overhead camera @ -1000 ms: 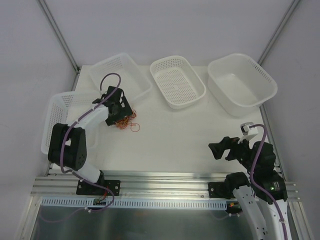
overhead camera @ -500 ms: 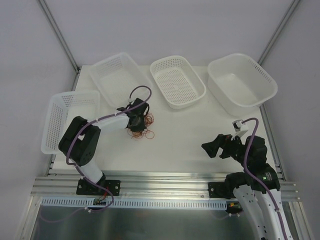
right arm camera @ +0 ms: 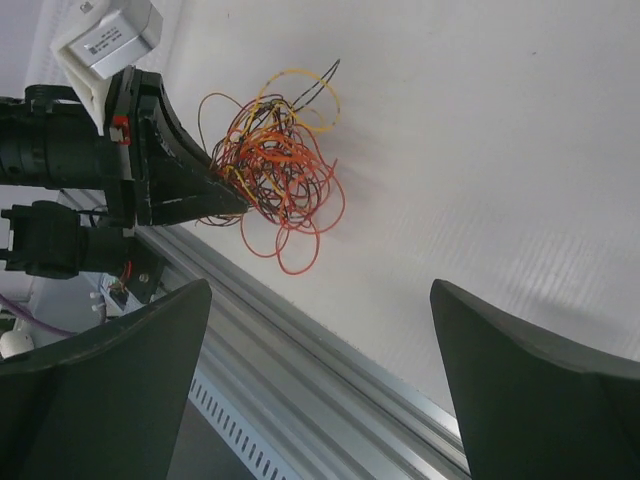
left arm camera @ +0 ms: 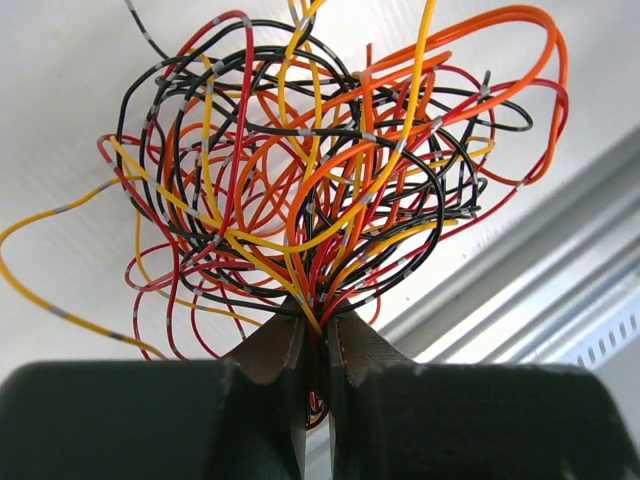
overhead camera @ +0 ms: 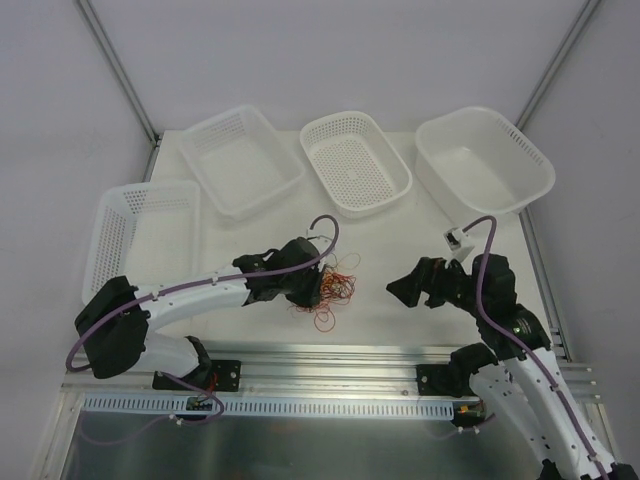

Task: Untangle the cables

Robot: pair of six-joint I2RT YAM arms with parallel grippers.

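Between the two black fingers of the left hand (left arm camera: 315, 330), pressed together at their tips, sits the pinched root of a tangled clump of hair-thin red, orange, yellow and black cables (left arm camera: 320, 170). The wires fan out ahead of the fingertips in crossing loops, many marked with short grey bands. One yellow strand trails off to one side of the hand, away from the rest.

From above, the left hand (overhead camera: 318, 289) reaches out low over the white tabletop (overhead camera: 400, 235). The cables (overhead camera: 338, 288) bunch just beyond its tip, and one orange-red loop (overhead camera: 323, 320) hangs out on the side toward the ribbed aluminium rail (overhead camera: 330, 358). Whether the clump rests on the tabletop or is raised off it I cannot tell.

Facing it, the right hand (overhead camera: 398, 291) stands near the cables but apart from them, its dark fingers spread wide with nothing between them. Its own camera shows the right hand (right arm camera: 320, 300) open toward the cables (right arm camera: 280, 180), with the left hand (right arm camera: 235, 205) clamping the wires from the far side.

Well beyond both hands stand four white perforated plastic containers. A rectangular side basket (overhead camera: 105, 245) sits off to the outer side of the left hand. A second rectangular basket (overhead camera: 195, 150), an oval basket (overhead camera: 340, 116) and a deep tub-like basket (overhead camera: 495, 210) stand in a row across the far part of the tabletop.
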